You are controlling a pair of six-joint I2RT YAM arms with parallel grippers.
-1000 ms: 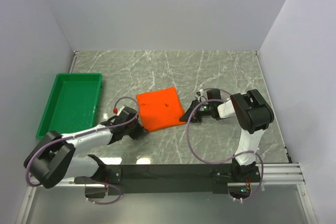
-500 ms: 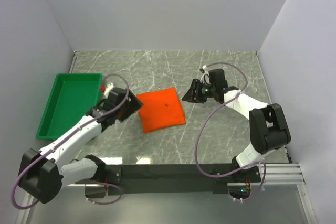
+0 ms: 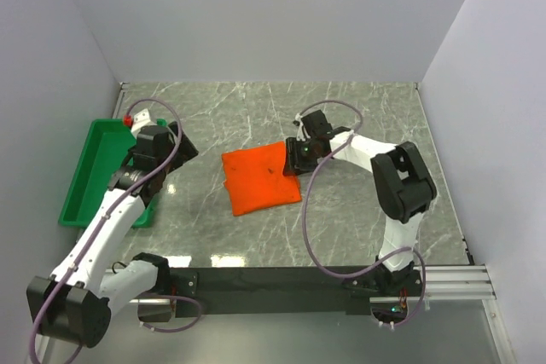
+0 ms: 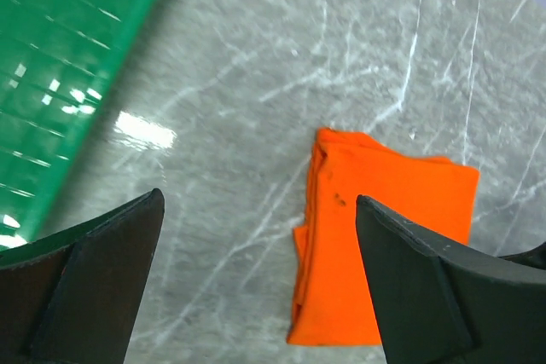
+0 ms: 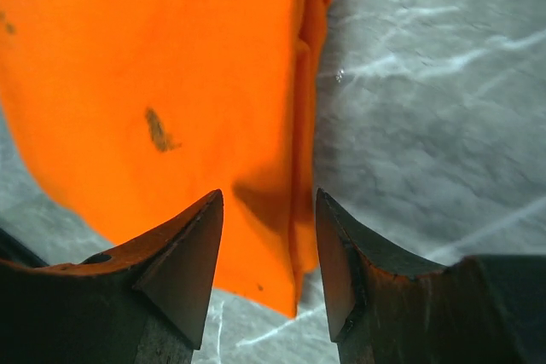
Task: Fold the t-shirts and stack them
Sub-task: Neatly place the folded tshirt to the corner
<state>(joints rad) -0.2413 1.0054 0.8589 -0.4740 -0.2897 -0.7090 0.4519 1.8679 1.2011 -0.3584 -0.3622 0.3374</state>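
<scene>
The orange t-shirt (image 3: 260, 178) lies folded into a small rectangle in the middle of the marble table. My right gripper (image 3: 294, 156) hangs low over its far right corner. In the right wrist view that gripper (image 5: 269, 202) is open, and the folded edge of the t-shirt (image 5: 171, 83) lies between its fingers without being pinched. My left gripper (image 3: 174, 142) is raised to the left of the shirt, beside the green tray. It stands wide open (image 4: 260, 202) and holds nothing, with the t-shirt (image 4: 384, 245) below and to its right.
A green tray (image 3: 94, 185) sits at the table's left side against the wall, also visible in the left wrist view (image 4: 60, 57). White walls close the table in on the left, back and right. Purple cables loop from both arms.
Both grippers opened and came off the shirt. The left arm swung up and away to the left toward the tray. The right gripper lifted, then came back to the shirt's far right corner.
</scene>
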